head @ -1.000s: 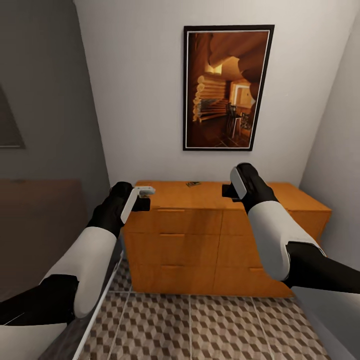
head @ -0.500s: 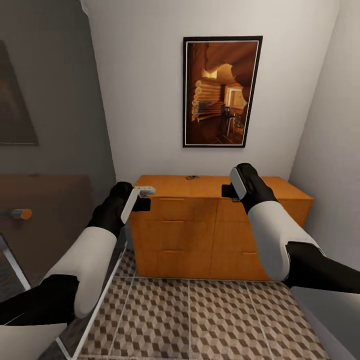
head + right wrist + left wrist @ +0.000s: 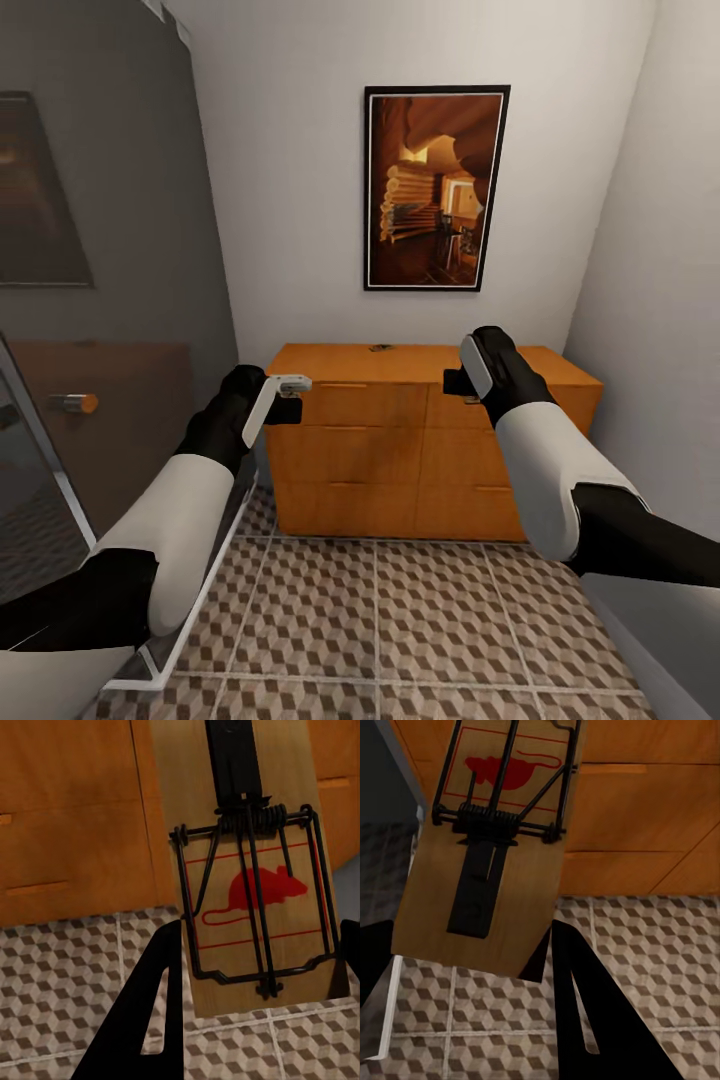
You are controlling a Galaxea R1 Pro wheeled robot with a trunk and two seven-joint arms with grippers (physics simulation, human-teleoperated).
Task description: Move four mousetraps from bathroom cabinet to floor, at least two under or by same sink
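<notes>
The orange-brown cabinet (image 3: pixel 420 450) stands against the far wall, some way ahead of me. One small dark mousetrap (image 3: pixel 381 348) lies on its flat top near the back edge. My left gripper (image 3: pixel 285 396) is shut on a wooden mousetrap (image 3: pixel 487 847) with a red mouse print and black wire. My right gripper (image 3: pixel 456 382) is shut on another mousetrap (image 3: pixel 255 885) of the same kind. Both arms are raised in front of the drawers, above the cube-patterned bathroom floor (image 3: pixel 400 620). The sink is out of view.
A framed picture (image 3: pixel 435 188) hangs above the cabinet. A glass panel with a white frame (image 3: pixel 150 640) runs along my left side, and a pale wall (image 3: pixel 650 300) closes in on the right. Open tiles lie between me and the cabinet.
The camera has pulled back from the cabinet, which now looks smaller and farther off, with more floor tiles in view. Both arms keep their pose and their traps.
</notes>
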